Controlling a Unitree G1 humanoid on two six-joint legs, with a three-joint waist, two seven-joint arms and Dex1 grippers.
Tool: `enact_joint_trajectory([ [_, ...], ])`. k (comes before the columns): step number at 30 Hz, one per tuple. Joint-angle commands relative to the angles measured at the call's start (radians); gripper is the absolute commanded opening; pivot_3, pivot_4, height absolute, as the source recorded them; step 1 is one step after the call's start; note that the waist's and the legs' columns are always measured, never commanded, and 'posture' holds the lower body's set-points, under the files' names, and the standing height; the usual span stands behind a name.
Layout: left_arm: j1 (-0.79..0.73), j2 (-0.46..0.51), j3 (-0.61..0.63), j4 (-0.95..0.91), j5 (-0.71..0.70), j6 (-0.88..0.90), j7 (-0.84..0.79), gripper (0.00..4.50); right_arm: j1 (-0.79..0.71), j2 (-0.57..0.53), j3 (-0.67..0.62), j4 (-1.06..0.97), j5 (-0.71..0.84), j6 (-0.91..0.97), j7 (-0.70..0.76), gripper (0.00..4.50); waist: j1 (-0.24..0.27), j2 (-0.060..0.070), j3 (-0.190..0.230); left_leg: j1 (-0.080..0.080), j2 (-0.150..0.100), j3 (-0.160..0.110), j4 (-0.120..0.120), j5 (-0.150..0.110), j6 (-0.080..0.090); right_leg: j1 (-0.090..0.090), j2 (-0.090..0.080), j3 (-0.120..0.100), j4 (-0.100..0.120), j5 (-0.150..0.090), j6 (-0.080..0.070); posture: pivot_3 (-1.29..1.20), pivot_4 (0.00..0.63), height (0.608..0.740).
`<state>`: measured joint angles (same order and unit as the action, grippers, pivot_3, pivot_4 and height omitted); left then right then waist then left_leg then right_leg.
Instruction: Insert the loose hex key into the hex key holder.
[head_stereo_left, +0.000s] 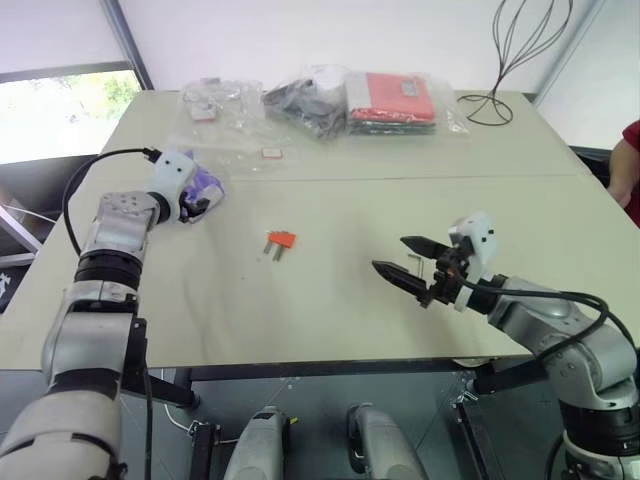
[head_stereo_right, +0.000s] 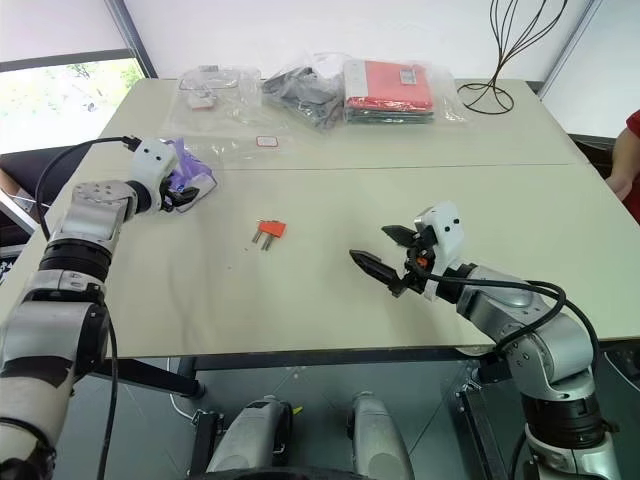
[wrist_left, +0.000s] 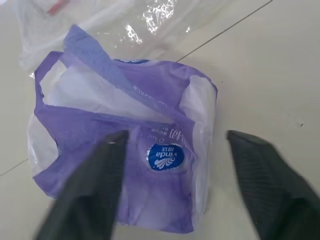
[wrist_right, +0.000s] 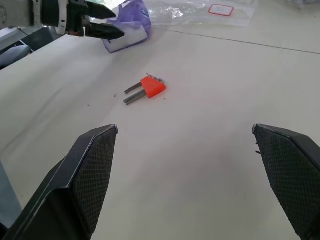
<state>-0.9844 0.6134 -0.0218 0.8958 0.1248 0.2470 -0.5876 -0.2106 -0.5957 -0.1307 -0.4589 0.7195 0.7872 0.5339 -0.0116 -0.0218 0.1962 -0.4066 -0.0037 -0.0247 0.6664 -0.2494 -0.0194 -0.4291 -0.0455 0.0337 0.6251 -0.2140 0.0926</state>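
The hex key holder (head_stereo_left: 282, 239) is a small orange-red block with short metal keys sticking out; it lies mid-table, also seen as the holder (wrist_right: 152, 86). A thin metal rod, seemingly the loose hex key (head_stereo_left: 416, 263), lies on the table just beyond my right gripper (head_stereo_left: 391, 254). That gripper hovers open and empty to the right of the holder. My left gripper (head_stereo_left: 200, 207) is open at the table's left, its fingers (wrist_left: 90, 190) straddling a purple pouch (wrist_left: 125, 115) without gripping it.
Clear plastic bags (head_stereo_left: 225, 100), a dark bundle (head_stereo_left: 305, 105) and a red packet (head_stereo_left: 395, 100) lie along the far side. A black wire stand (head_stereo_left: 505, 60) rises at the far right. A person's red sleeve (head_stereo_left: 630, 160) shows at the right edge.
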Motion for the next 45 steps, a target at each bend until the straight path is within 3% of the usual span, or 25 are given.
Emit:
enact_joint_trajectory([
  [1, 0.010, 0.038, -0.016, -0.052, 0.024, -0.024, 0.003, 4.47, -0.009, 0.001, -0.011, -0.011, -0.005, -0.027, 0.015, 4.50, -0.003, 0.000, 0.000, 0.000, 0.000, 0.000, 0.000, 0.000, 0.000, 0.000, 0.000, 0.000, 0.000, 0.000, 0.000, 0.00, 0.150, 0.740],
  [8, 0.037, 0.100, 0.004, -0.181, -0.020, -0.049, -0.109, 4.47, -0.005, -0.009, -0.006, 0.003, -0.042, -0.047, 0.029, 4.50, -0.001, 0.000, 0.000, 0.000, 0.000, 0.000, 0.000, 0.000, 0.000, 0.000, 0.000, 0.000, 0.002, 0.000, 0.000, 0.00, 0.150, 0.740],
  [14, 0.028, 0.121, 0.070, -0.216, -0.187, -0.190, -0.370, 4.47, -0.129, 0.048, 0.077, 0.189, -0.144, -0.151, 0.068, 4.50, -0.003, 0.000, 0.000, 0.001, 0.001, 0.002, 0.001, 0.000, 0.000, 0.000, -0.001, 0.000, 0.002, 0.000, -0.001, 0.00, 0.150, 0.740],
  [18, 0.093, 0.114, 0.113, -0.329, -0.337, -0.031, -0.516, 4.47, -0.260, 0.105, 0.183, 0.409, -0.271, -0.278, 0.125, 4.50, -0.012, 0.000, 0.000, 0.002, 0.001, 0.003, 0.001, 0.000, 0.000, 0.000, 0.000, 0.001, 0.003, 0.000, -0.001, 0.00, 0.150, 0.740],
  [23, 0.298, 0.167, 0.115, -0.573, -0.444, 0.171, -0.618, 4.47, -0.490, 0.242, 0.329, 0.796, -0.444, -0.498, 0.217, 4.50, -0.035, 0.001, 0.000, 0.002, 0.001, 0.003, 0.000, 0.000, 0.000, -0.002, 0.001, 0.002, 0.006, 0.000, -0.001, 0.00, 0.150, 0.740],
  [31, 0.498, 0.248, 0.132, -0.766, -0.502, 0.291, -0.642, 4.47, -0.715, 0.440, 0.436, 1.275, -0.640, -0.820, 0.298, 4.50, -0.046, 0.000, 0.000, 0.002, 0.002, 0.000, -0.001, 0.000, 0.000, -0.004, 0.000, 0.003, 0.007, 0.000, -0.001, 0.00, 0.150, 0.740],
  [45, 0.579, 0.254, 0.178, -0.868, -0.558, 0.327, -0.551, 4.47, -0.848, 0.536, 0.394, 1.676, -0.797, -1.035, 0.186, 4.50, -0.040, 0.001, 0.000, 0.004, 0.002, -0.002, -0.003, 0.002, -0.003, -0.005, -0.001, 0.004, 0.008, 0.001, -0.003, 0.00, 0.150, 0.740],
])
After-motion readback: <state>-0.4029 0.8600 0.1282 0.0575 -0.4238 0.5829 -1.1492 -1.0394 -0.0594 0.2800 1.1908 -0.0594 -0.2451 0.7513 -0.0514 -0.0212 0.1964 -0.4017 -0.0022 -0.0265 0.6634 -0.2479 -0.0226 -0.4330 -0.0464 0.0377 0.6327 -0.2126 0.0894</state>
